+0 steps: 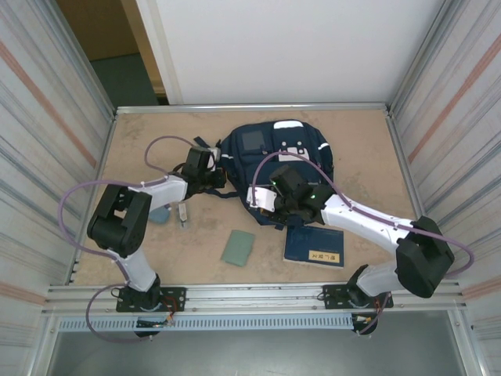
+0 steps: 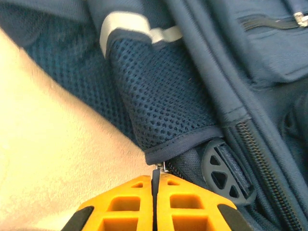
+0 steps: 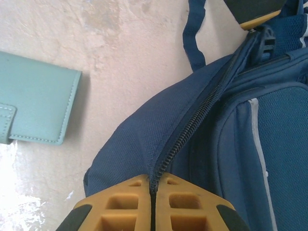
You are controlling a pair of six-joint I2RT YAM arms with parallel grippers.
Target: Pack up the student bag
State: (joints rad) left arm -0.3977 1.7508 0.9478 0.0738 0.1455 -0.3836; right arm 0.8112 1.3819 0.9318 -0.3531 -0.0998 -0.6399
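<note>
The student bag [image 1: 275, 153], navy with thin pale stripes, lies at the back middle of the table. My left gripper [image 1: 213, 178] is at the bag's left side. In the left wrist view its orange fingers [image 2: 155, 179] are shut on a dark zipper pull [image 2: 156, 172], just below a mesh side pocket [image 2: 163, 96]. My right gripper [image 1: 268, 200] is at the bag's near edge. It is shut [image 3: 153, 185] on the bag's fabric at the open zipper's toothed edge, which runs up and away from the fingertips.
A dark blue book with a yellow label [image 1: 314, 247] lies near the right arm. A teal wallet [image 1: 237, 247] [image 3: 36, 98] lies at the front middle. A small teal item [image 1: 160, 213] and a small pale object [image 1: 182, 213] lie by the left arm. Metal walls enclose the table.
</note>
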